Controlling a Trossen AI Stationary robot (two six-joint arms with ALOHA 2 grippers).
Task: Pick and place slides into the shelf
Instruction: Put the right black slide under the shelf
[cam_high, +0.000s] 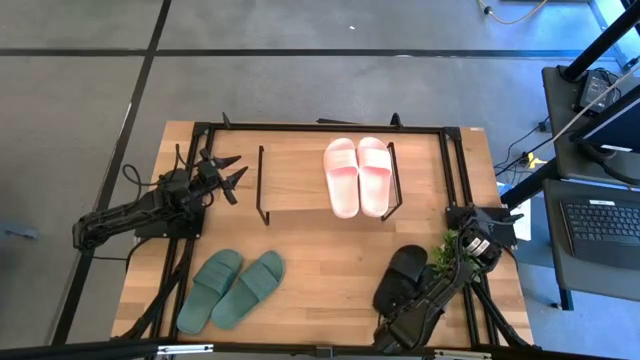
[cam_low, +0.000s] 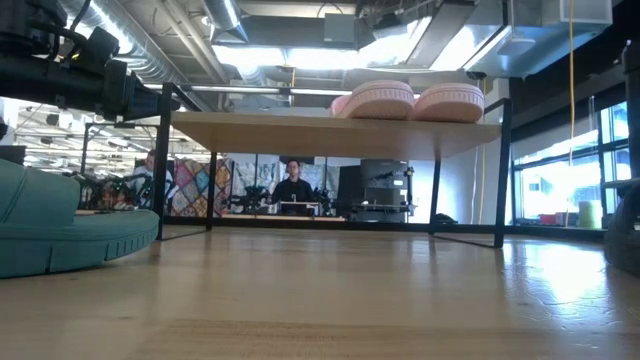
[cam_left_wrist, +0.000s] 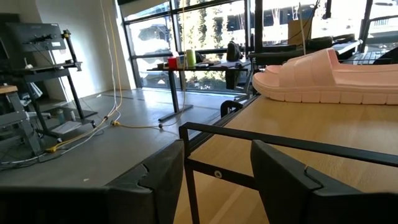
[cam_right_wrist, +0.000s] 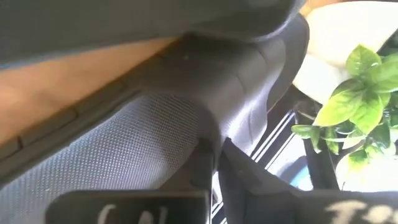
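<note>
The pale pink slides (cam_high: 357, 177) lie side by side on the right half of the shelf (cam_high: 295, 180) top board. On the table's near left, the dark green slides (cam_high: 232, 290) lie soles down. The black slides (cam_high: 405, 268) sit at the near right, partly covered by my right arm (cam_high: 435, 290). My right gripper (cam_right_wrist: 214, 168) is shut against one black slide. My left gripper (cam_high: 230, 172) hovers open, just off the shelf's left wire frame (cam_left_wrist: 261, 142), touching nothing. My right gripper meets a black slide at its side rim (cam_right_wrist: 205, 124), where the strap joins the textured footbed (cam_right_wrist: 124, 155). The fingers (cam_right_wrist: 249, 180) close to a thin slit there, and the slide itself hides their tips. In the high view the slide looks to be on the tabletop.
A small potted plant (cam_high: 450, 250) stands close beside the black slides, and its leaves (cam_right_wrist: 354, 93) are just beyond my right gripper. The left half of the shelf top is bare wood. There is open space under the shelf board (cam_low: 330, 135). People sit in the room far behind.
</note>
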